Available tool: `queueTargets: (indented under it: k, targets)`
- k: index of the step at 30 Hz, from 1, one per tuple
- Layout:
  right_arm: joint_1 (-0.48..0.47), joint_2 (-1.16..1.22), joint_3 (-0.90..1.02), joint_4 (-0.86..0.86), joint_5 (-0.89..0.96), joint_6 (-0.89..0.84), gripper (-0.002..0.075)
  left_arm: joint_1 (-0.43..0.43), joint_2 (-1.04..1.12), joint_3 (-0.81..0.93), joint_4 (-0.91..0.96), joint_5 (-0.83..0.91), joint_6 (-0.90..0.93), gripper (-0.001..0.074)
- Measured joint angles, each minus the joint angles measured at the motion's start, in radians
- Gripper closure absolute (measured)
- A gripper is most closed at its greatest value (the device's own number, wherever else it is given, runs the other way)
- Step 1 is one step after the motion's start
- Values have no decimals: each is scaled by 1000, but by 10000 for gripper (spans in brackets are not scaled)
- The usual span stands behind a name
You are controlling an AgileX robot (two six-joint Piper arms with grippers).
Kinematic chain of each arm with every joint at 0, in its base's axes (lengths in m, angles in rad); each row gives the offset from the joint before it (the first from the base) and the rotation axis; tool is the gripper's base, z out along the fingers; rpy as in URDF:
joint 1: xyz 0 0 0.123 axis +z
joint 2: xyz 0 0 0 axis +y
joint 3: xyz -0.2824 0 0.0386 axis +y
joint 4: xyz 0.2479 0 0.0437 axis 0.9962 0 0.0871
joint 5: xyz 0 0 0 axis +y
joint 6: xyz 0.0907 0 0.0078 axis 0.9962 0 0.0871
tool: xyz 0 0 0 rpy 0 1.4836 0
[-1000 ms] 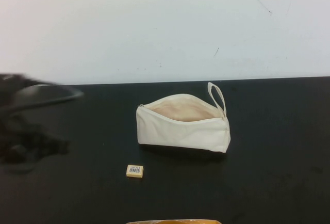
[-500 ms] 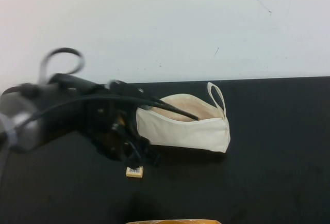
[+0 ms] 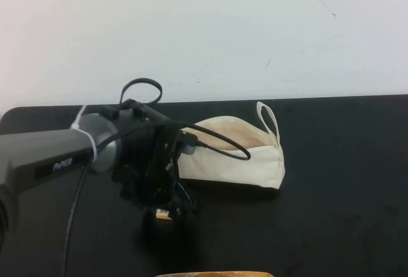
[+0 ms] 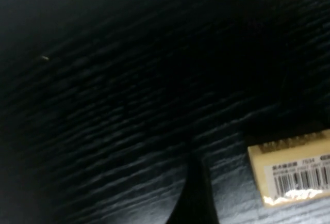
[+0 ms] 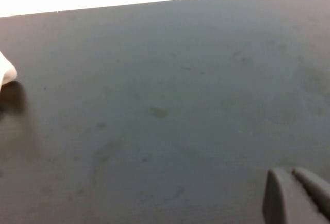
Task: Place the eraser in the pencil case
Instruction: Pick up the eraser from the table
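The cream-white pencil case [image 3: 233, 156] lies unzipped on the black table, beige lining showing and loop strap at its far right end. The tiny yellow-tan eraser [image 3: 164, 213] with a barcode label lies in front of the case's left end, mostly hidden under my left gripper [image 3: 169, 203]. The left gripper is low over it and open. In the left wrist view the eraser [image 4: 291, 175] lies on the table beside one dark finger [image 4: 198, 198], apart from it. My right gripper [image 5: 290, 175] is shut and empty over bare table, outside the high view.
The black table [image 3: 344, 181] ends at a white wall behind. An orange-tan edge [image 3: 217, 274] shows at the very front of the high view. A white corner of the case [image 5: 6, 72] shows at the edge of the right wrist view.
My left arm has swung in from the far left and come down over the eraser. The pencil case and the eraser have not moved.
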Motion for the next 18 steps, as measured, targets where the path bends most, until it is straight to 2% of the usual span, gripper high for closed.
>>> queueTargets:
  k: [7,10,14,18]
  targets:
    - [0,0,0,-2,0,0,727,0,26,-5,-38,-11,1,212]
    - [0,0,0,-2,0,0,727,0,26,-5,-44,-13,1,283]
    - [0,0,0,-2,0,0,727,0,29,-5,-46,-11,1,447]
    - [0,0,0,-2,0,0,727,0,29,-9,-46,8,12,445]
